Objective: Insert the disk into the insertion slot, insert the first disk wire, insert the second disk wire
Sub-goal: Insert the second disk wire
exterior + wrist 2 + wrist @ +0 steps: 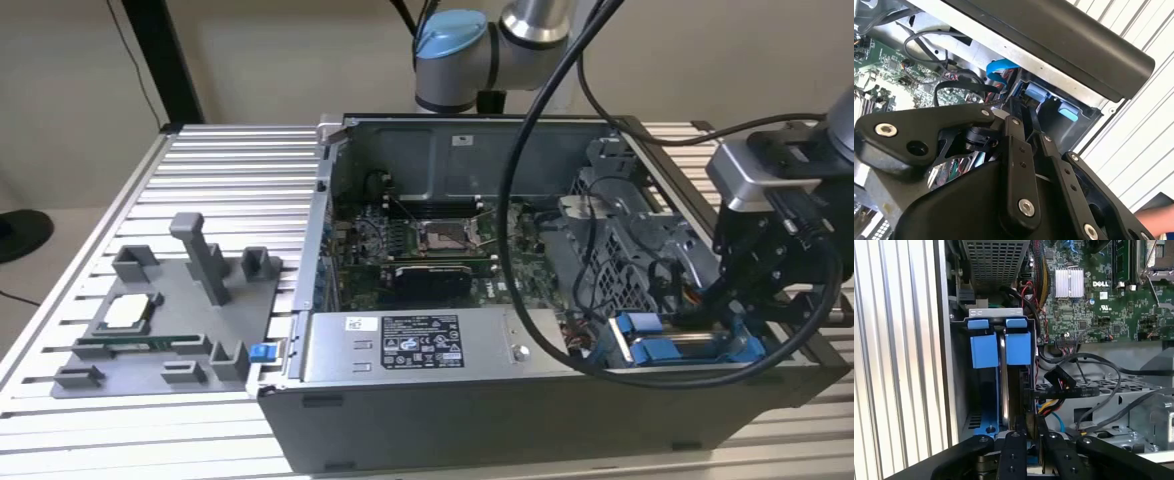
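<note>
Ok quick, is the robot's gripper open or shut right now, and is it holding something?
Gripper: shut; it sits at the blue and grey-blue plastic drive bay.

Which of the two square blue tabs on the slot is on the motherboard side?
The tab next to the black cables and the green motherboard; the other tab sits by the case wall.

Case (534, 420): dark grey shell. Inside the case: motherboard (1094, 300) green, speckled with small dark parts; heatsink (1069, 282) silver, finned; insertion slot (999, 347) bright blue tabs, grey-blue frame; power-supply box (414, 345) grey, white label. Beneath the case: table (214, 170) silver, ribbed lines. Gripper (1030, 427) matte black.
</note>
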{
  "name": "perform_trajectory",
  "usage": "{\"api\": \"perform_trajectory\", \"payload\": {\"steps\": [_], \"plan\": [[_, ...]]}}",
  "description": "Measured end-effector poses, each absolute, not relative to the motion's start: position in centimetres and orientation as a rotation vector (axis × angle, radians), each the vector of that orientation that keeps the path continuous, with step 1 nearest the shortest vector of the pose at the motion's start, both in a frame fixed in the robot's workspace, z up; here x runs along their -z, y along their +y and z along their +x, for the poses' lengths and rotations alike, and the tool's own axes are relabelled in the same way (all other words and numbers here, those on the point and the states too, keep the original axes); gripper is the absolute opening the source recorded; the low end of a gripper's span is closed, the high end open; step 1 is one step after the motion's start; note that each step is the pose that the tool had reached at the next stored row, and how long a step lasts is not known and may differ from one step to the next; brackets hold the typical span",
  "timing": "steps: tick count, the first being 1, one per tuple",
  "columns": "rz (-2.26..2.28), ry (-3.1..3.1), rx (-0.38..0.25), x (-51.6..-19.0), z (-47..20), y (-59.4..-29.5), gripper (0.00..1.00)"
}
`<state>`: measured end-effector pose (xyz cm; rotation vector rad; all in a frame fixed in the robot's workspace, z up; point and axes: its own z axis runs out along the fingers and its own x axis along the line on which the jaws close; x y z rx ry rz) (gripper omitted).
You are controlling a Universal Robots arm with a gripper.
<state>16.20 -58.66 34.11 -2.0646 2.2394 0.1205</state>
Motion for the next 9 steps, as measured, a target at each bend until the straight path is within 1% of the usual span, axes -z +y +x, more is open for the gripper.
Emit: {"api": "perform_trajectory", "payload": {"steps": [9], "plan": [[-2.017, 2.276, -0.118, -33.88, 15.84, -58.62, 0.0]]}}
